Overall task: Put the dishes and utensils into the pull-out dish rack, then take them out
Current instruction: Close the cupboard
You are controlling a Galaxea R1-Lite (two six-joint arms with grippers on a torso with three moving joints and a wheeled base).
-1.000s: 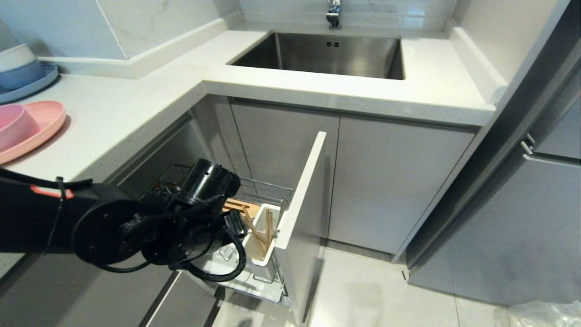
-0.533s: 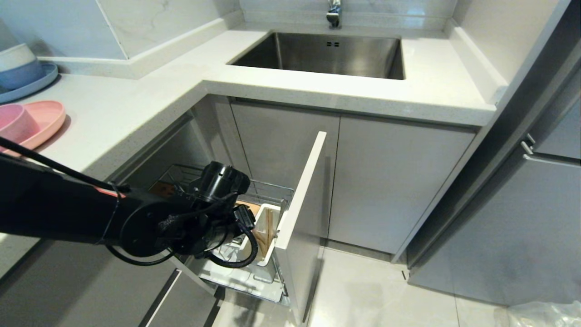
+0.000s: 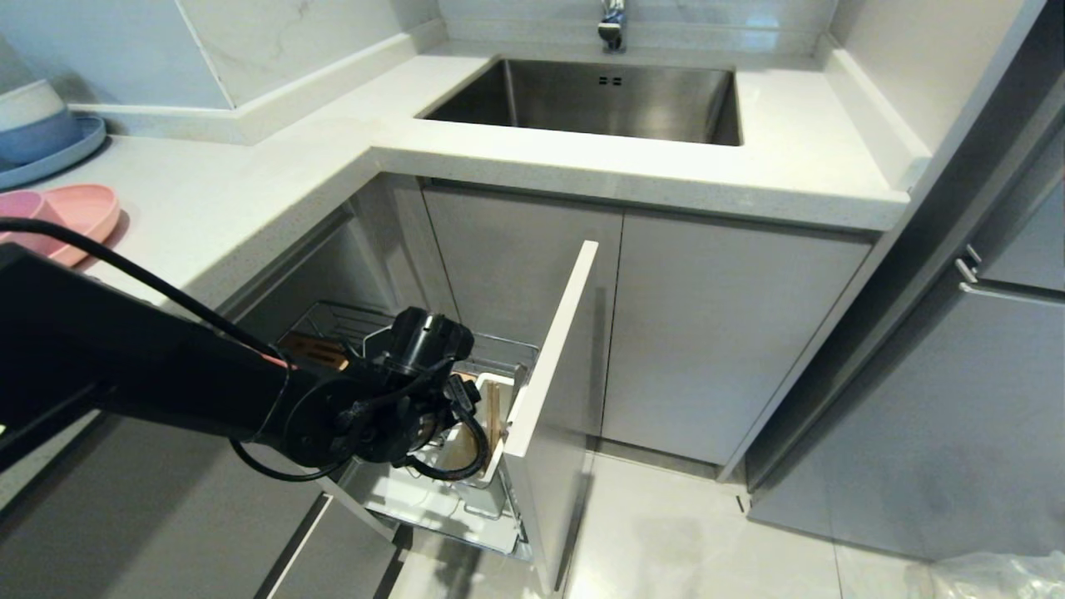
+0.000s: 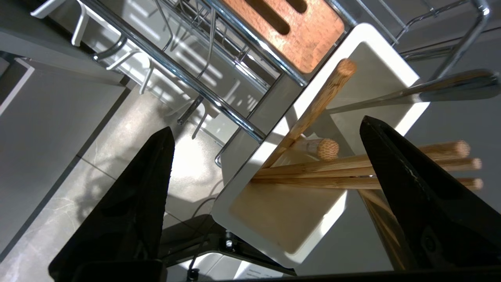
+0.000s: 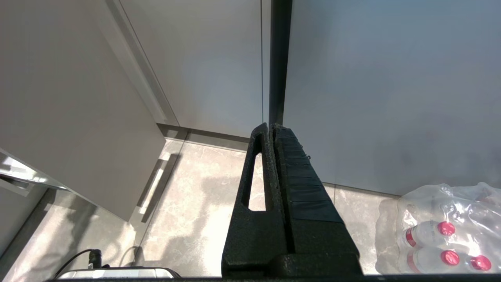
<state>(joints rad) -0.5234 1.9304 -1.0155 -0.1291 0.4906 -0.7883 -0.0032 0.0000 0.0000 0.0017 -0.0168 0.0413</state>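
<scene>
Reaching down into the pulled-out dish rack (image 3: 499,353) under the counter, the left gripper (image 4: 266,129) is seen right over the white utensil holder (image 4: 385,49), with its two black fingers (image 4: 129,203) spread wide apart and nothing clamped between them. Inside that holder, light-wood chopsticks (image 4: 313,111) are leaned at different angles, a few crossed low near one finger, and the silver fork (image 4: 450,86) handle is laid across the holder's rim. Just beside the holder, the slotted wooden bar (image 4: 301,27) is seen along the chrome wires, and the white drip tray (image 3: 420,499) can be made out below the basket in the head view. The rack's grey cabinet-door front (image 3: 553,349) is stood open at the right of the basket. Far off on the left of the countertop (image 3: 250,183), the pink plate (image 3: 83,212) is left sitting, with the pink bowl (image 3: 18,204) on it, partly cut off by the arm. A blue plate (image 3: 58,150) with stacked bowls is parked behind them against the wall, and the steel sink (image 3: 599,96) is set at the far side. The right gripper (image 5: 270,133) is held level well above the floor near a cabinet, its fingers pressed together on nothing, with a pack of bottles (image 5: 442,231) lying close by.
</scene>
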